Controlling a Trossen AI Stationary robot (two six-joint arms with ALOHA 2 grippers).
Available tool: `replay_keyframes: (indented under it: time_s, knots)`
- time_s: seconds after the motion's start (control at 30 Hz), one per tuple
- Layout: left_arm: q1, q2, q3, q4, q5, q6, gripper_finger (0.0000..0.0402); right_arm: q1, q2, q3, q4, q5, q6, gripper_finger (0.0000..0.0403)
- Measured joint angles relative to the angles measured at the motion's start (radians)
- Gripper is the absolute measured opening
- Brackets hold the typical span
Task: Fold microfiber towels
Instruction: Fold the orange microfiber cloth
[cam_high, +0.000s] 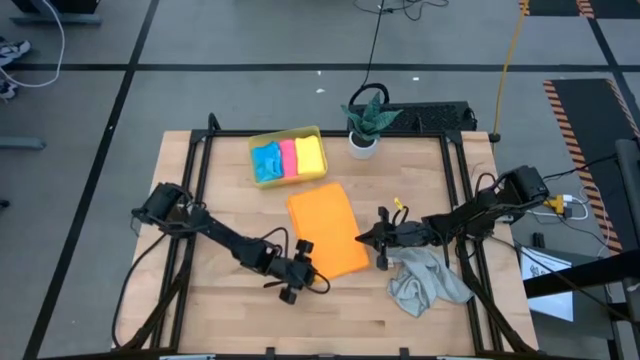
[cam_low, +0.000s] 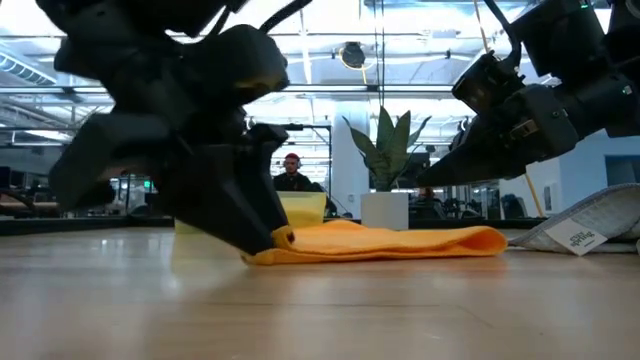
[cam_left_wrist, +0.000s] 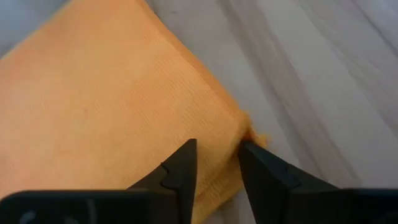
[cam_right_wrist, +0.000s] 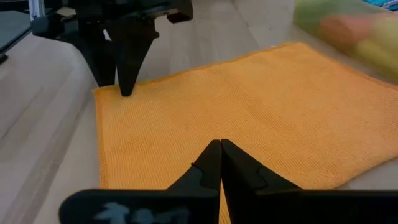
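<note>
An orange towel (cam_high: 325, 228), folded into a rectangle, lies flat on the middle of the table. My left gripper (cam_left_wrist: 217, 155) is at its near left corner, partly open and closing on it. My right gripper (cam_right_wrist: 221, 146) is shut and holds nothing. It hovers just above the towel's right edge (cam_high: 362, 238). A grey towel (cam_high: 425, 282) lies crumpled on the table at the near right. Blue, pink and yellow towels lie folded side by side in a yellow tray (cam_high: 288, 157) at the back. My left gripper has the orange towel's near left corner (cam_left_wrist: 239, 127) between its two fingers (cam_left_wrist: 180, 168), which stand on either side of the folded edge. The fingers slant down from the table's left. The towel lies flat on the table, and the corner is not raised.
A potted plant (cam_high: 365, 125) stands at the far edge, right of the tray. Bare wood lies along the near edge and at the far left. A person (cam_low: 291, 175) sits in the room beyond the table.
</note>
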Motion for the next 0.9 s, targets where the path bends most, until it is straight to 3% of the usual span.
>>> replay_keyframes:
  time_s: [0.4, 0.63, 0.9]
  knots:
    - [-0.011, -0.001, -0.002, 0.009, -0.018, 0.002, 0.0009, 0.000, 0.000, 0.000, 0.000, 0.000, 0.000, 0.0000]
    - [-0.043, -0.074, -0.003, -0.008, -0.122, 0.047, 0.0017, 0.000, 0.000, 0.000, -0.001, 0.000, 0.000, 0.0000]
    - [-0.071, -0.114, -0.002, -0.087, -0.126, 0.053, 0.0015, 0.000, 0.000, 0.000, -0.002, 0.001, 0.000, 0.0000]
